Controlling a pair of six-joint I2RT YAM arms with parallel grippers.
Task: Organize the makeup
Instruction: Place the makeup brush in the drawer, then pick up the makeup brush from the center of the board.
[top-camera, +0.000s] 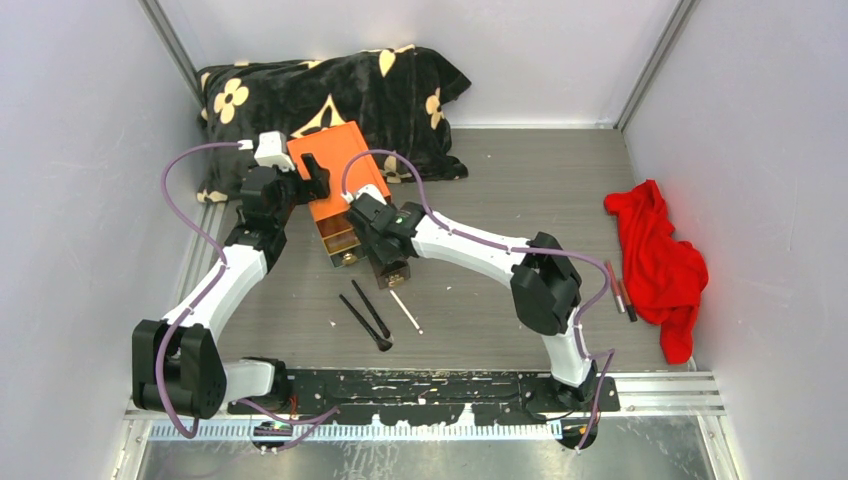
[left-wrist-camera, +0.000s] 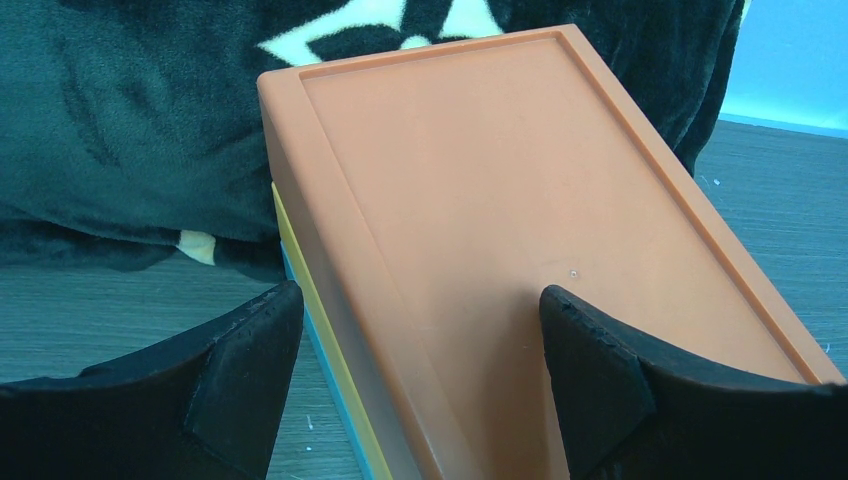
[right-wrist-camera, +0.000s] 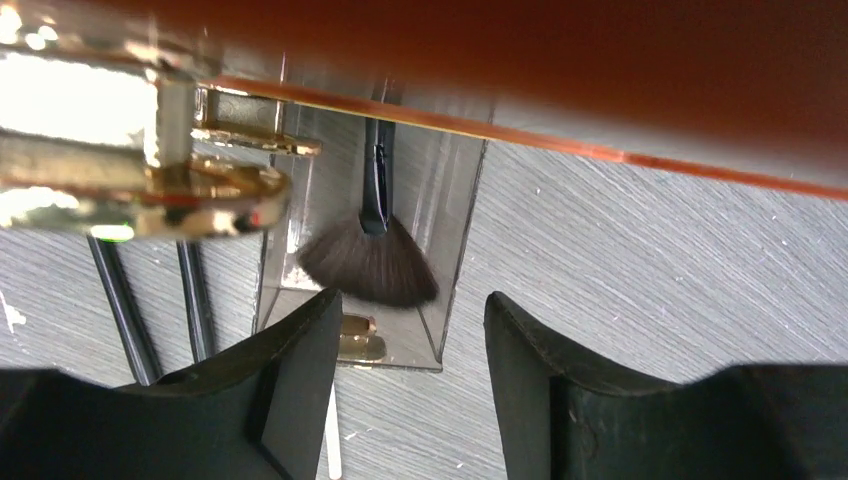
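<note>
Left gripper is spread wide over the box, upper centre. Right gripper, fingers apart too, faces the drawer holding a fan brush. Two brushes lie mid-table.

Overhead view: the right gripper covers part of the orange box front, and what lies beneath it is not visible. The slim items beside the red cloth are too small to identify.

Right wrist view: the fan brush handle runs out of sight under the blurred box top. The gold handle is blurred and overexposed. Two dark handles are cut off behind a finger.
</note>
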